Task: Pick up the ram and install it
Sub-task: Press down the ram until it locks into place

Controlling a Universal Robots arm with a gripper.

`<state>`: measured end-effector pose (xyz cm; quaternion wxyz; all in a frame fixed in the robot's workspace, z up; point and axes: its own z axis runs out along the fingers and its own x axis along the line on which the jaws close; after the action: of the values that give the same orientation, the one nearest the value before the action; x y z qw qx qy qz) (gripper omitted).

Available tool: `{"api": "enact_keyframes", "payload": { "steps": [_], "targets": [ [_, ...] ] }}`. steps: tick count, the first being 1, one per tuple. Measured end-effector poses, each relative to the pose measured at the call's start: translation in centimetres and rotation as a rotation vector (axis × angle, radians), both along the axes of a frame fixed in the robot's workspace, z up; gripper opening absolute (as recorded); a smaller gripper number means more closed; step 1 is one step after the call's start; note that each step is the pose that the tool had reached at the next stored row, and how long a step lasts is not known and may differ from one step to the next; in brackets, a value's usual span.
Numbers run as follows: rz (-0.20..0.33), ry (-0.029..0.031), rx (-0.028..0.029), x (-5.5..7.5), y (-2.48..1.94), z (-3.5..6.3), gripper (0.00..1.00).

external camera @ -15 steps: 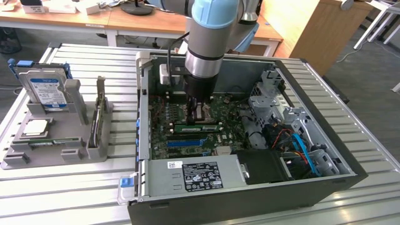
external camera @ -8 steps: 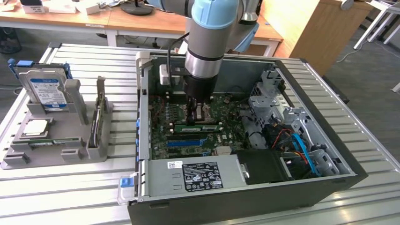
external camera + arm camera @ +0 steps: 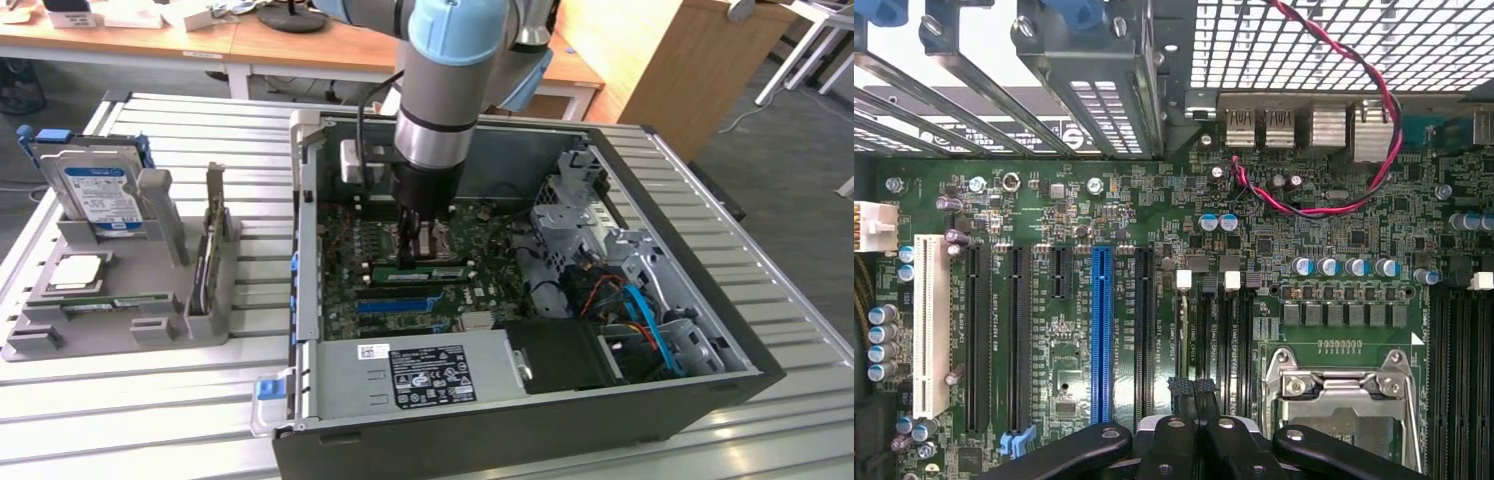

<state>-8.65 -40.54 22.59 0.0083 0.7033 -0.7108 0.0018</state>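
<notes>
An open computer case [image 3: 534, 400] is set on the slatted table [image 3: 120, 420], toward the exterior view's right. A holder tray [image 3: 120, 320] is placed beside it, toward the left edge. A hard drive [image 3: 100, 195] is stood in the tray.

We've got wooden desks [image 3: 160, 45] along the back, a wood cabinet [image 3: 681, 60] beside them, grey carpet floor [image 3: 787, 150].

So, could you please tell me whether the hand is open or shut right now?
Shut: in the wrist view, the hand's black fingers stand pressed together over the motherboard, with no gap between them.
</notes>
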Motion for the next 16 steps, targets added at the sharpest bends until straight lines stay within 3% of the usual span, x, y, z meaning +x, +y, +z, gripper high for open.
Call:
{"api": "enact_keyframes", "payload": {
  "steps": [16],
  "targets": [
    [0.000, 0.0001, -0.0006, -0.01, -0.01, -0.34, 0.11]
  ]
}}
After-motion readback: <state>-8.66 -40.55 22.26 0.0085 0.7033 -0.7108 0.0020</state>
